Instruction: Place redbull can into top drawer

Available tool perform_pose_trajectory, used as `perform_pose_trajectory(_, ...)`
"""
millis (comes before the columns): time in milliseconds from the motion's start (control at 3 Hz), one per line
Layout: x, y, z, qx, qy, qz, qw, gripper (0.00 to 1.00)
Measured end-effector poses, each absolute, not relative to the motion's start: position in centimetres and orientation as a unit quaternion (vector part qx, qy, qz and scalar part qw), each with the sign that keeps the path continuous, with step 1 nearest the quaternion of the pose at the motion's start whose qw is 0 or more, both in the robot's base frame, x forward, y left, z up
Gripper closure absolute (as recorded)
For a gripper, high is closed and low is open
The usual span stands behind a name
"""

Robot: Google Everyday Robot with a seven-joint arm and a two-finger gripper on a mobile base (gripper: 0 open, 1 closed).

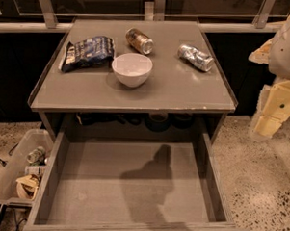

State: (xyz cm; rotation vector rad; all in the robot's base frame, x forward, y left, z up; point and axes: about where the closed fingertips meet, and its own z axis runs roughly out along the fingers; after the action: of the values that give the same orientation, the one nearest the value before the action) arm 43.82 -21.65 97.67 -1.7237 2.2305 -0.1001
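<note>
The redbull can (195,57) lies on its side at the back right of the grey tabletop (184,92), its shiny round end facing front right. The top drawer (132,184) stands pulled open below the tabletop, wide and shallow with a bare grey bottom that carries a shadow. My arm (281,70) hangs at the right edge of the view, off the table and right of the can. The gripper itself is in view.
A white bowl (132,68) sits mid-table, a golden-brown can (139,41) lies behind it, and a dark blue chip bag (87,52) lies at the back left. A pale plastic bin (22,167) with trash stands on the speckled floor left of the drawer.
</note>
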Motion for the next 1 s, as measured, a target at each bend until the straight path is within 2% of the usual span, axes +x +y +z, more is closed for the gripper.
perform_pose_trajectory(667,44.8,-21.4,98.1,-0.607,0.775,-0.033,0.174,0.0)
perform_pose_trajectory(1000,48.8,-21.2,98.7,-0.621,0.752,-0.014,0.221,0.0)
